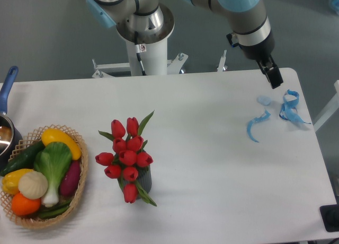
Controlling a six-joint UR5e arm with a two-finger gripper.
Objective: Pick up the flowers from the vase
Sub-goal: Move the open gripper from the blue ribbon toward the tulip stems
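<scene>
The flowers (127,156), a bunch of red closed tulip buds with narrow green leaves, stand in the vase (144,181), a small dark grey cylinder mostly hidden behind the buds, at the table's front left of centre. My gripper (274,77) hangs over the table's far right corner, far from the flowers. Its dark fingers look pressed together with nothing between them.
A wicker basket (80,188) of colourful vegetables sits at the front left. A pot with a blue handle (6,86) is at the left edge. Blue ribbon scraps (288,109) lie near the right end, just below the gripper. The arm's white base (148,48) stands behind the table.
</scene>
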